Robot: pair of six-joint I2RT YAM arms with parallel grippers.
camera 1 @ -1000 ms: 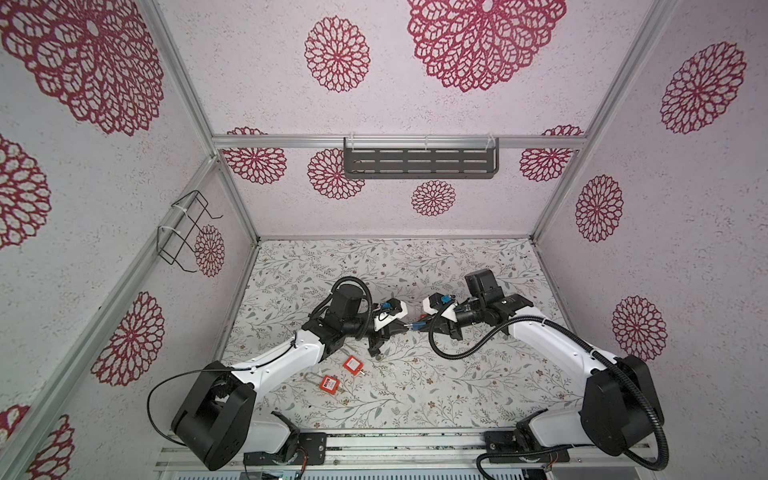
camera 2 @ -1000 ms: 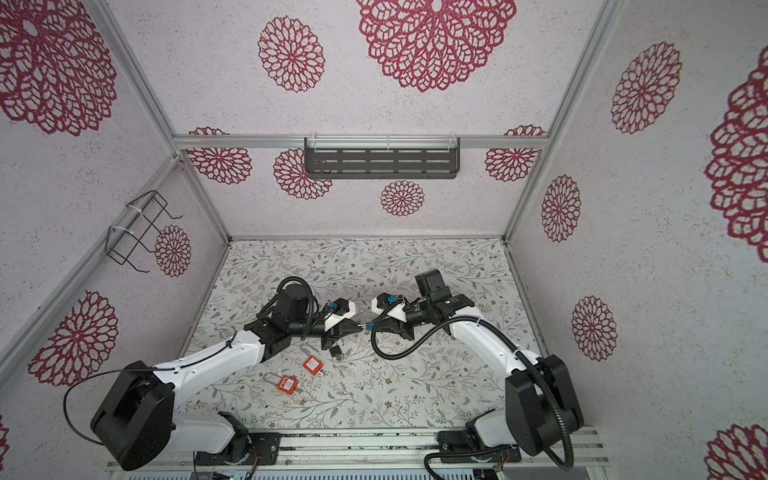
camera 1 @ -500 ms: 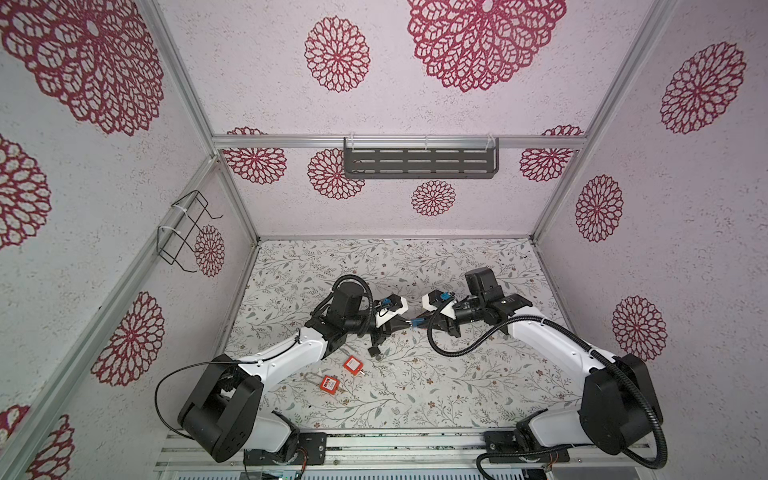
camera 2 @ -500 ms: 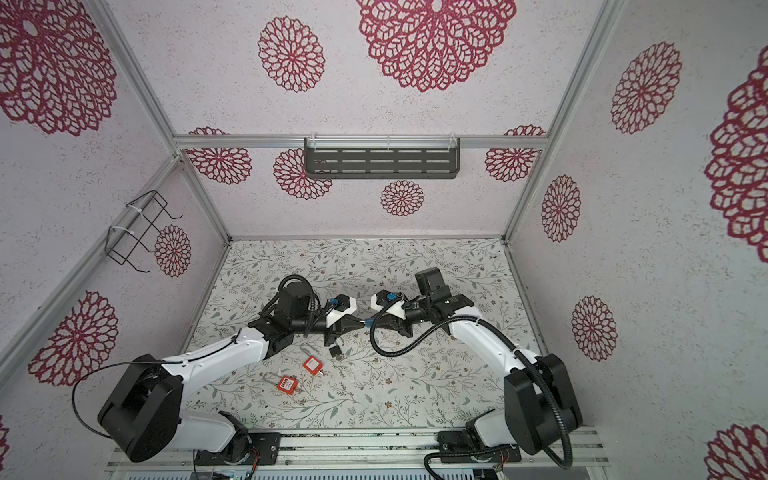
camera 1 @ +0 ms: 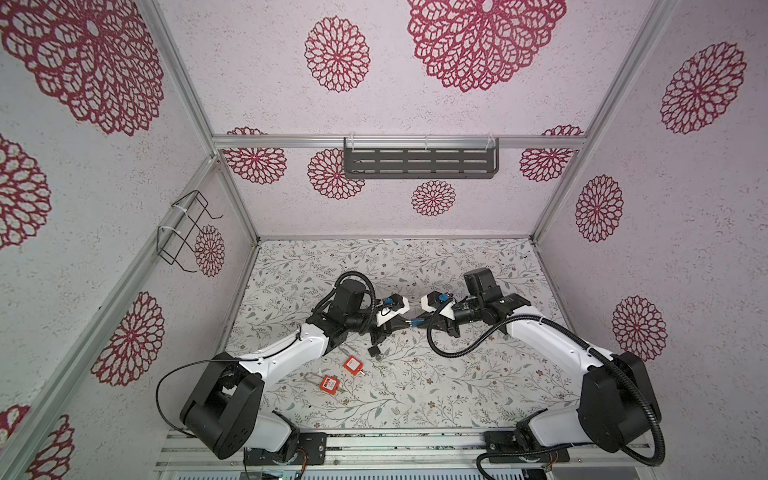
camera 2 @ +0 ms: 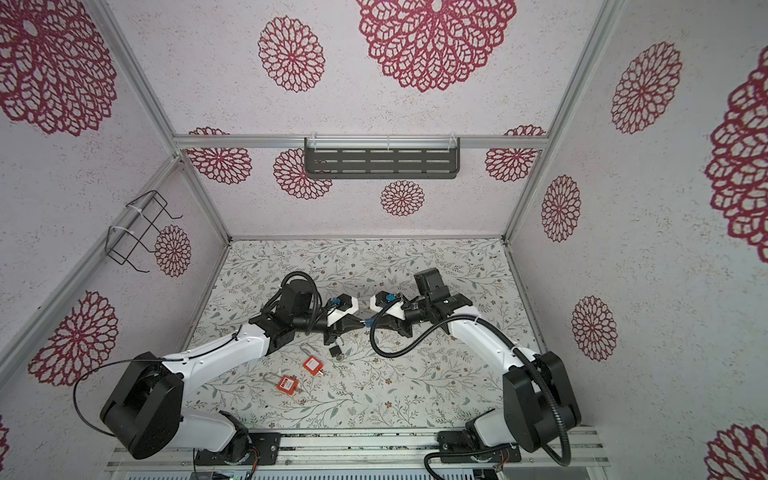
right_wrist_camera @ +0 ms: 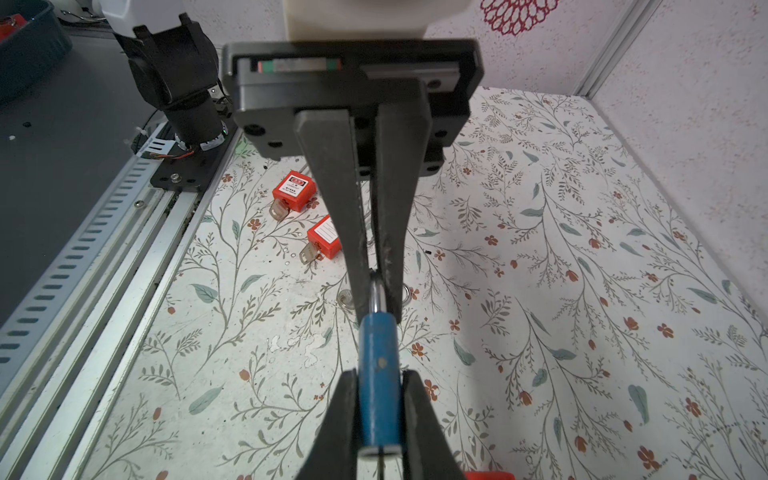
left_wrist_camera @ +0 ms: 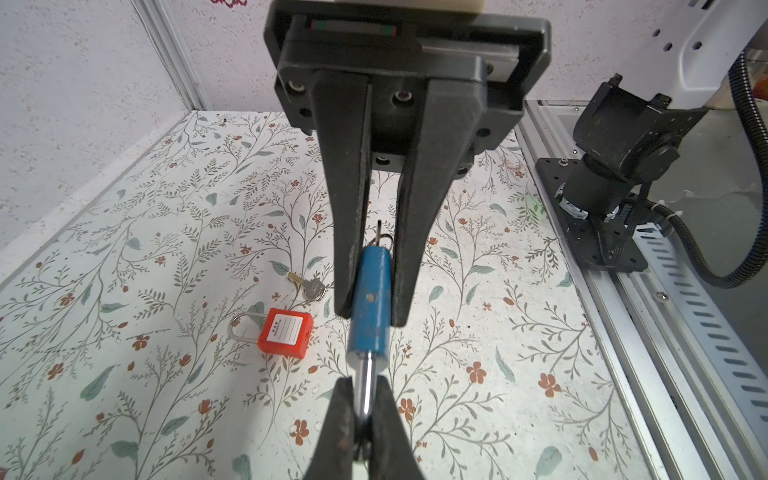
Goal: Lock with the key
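Note:
A blue padlock (camera 1: 414, 322) hangs in mid-air between my two grippers in both top views, above the middle of the floral mat (camera 1: 457, 382). My left gripper (left_wrist_camera: 365, 386) is shut on its silver shackle (left_wrist_camera: 365, 374). My right gripper (right_wrist_camera: 380, 374) is shut on the blue body (right_wrist_camera: 379, 353). A thin dark key (left_wrist_camera: 379, 233) with a wire ring sticks out of the body's far end, seen edge-on between the right gripper's fingers (left_wrist_camera: 415, 232). In a top view the left gripper (camera 2: 360, 322) and right gripper (camera 2: 376, 323) meet tip to tip.
Two red padlocks (camera 1: 352, 365) (camera 1: 329, 383) lie on the mat below the left arm, each with a key in it. A loose key (left_wrist_camera: 309, 286) lies near a third one. Small metal rings (right_wrist_camera: 344, 297) rest on the mat under the grippers. The aluminium rail (camera 1: 395, 440) runs along the front.
The left arm has shifted slightly. Both grips on the blue padlock are unchanged.

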